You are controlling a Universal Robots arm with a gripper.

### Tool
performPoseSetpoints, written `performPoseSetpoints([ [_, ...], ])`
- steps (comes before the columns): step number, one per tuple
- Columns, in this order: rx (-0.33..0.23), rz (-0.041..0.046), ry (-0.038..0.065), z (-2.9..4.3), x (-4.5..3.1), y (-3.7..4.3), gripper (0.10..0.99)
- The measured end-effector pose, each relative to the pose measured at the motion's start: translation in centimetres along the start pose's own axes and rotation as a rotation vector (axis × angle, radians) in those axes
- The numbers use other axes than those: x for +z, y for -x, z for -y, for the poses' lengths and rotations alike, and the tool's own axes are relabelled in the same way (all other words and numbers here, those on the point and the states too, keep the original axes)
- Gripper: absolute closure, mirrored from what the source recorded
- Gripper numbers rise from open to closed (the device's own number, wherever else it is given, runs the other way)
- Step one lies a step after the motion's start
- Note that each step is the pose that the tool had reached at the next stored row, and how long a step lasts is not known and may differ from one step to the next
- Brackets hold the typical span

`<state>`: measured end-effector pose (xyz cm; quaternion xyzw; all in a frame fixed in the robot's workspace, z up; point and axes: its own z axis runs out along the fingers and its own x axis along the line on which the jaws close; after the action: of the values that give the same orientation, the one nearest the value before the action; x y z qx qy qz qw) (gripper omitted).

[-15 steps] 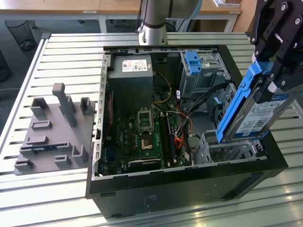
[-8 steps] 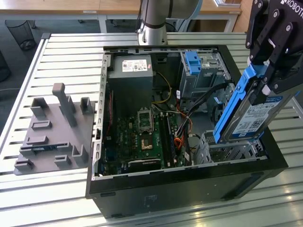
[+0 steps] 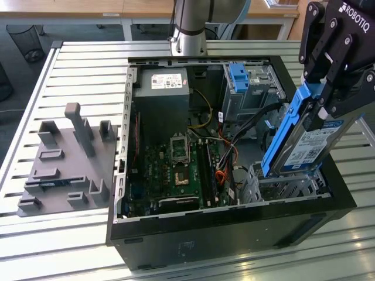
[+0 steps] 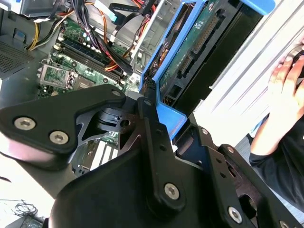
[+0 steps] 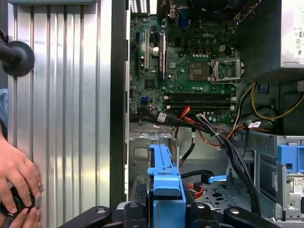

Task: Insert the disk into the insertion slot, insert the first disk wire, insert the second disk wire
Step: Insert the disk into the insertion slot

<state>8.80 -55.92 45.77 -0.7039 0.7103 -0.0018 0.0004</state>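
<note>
Jaws of black linkage are clamped on the upper end of the disk (image 3: 313, 146), pressing its blue carrier from both sides, and they hold it tilted over the near corner of the open computer case (image 3: 234, 234) at the exterior view's right. The disk's white label faces outward in that view. In the second wrist view the disk (image 4: 202, 40) shows its green circuit-board underside inside the blue frame, and in the first wrist view it (image 5: 165, 175) is seen edge-on. The insertion slot (image 3: 287, 184) lies directly beneath, and the carrier's lower end is at the cage's top edge; whether they touch cannot be told. The disk is not seated in the insertion slot (image 5: 137, 156), whose perforated floor lies bare, with a black cable ending in a blue plug (image 5: 217, 178) loose above it. A bundle of black and orange cables (image 3: 234, 140) runs from the motherboard (image 3: 176, 170) toward the cages. The taller cage with a blue tab (image 3: 249, 88) stands at the far side of the case, beside the grey power supply (image 3: 161, 99). The case rests on a slatted metal counter (image 3: 88, 70), which also carries a grey fixture plate (image 3: 64, 164) at the exterior view's left. A person's hand (image 5: 16, 175) rests on the counter beside the case, over a small black round object.
</note>
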Motion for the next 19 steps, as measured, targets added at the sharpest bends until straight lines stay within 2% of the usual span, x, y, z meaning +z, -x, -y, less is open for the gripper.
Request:
performPoseSetpoints([
  [19,-0.002,0.0001,-0.001,-0.24,1.06,0.67,0.718],
])
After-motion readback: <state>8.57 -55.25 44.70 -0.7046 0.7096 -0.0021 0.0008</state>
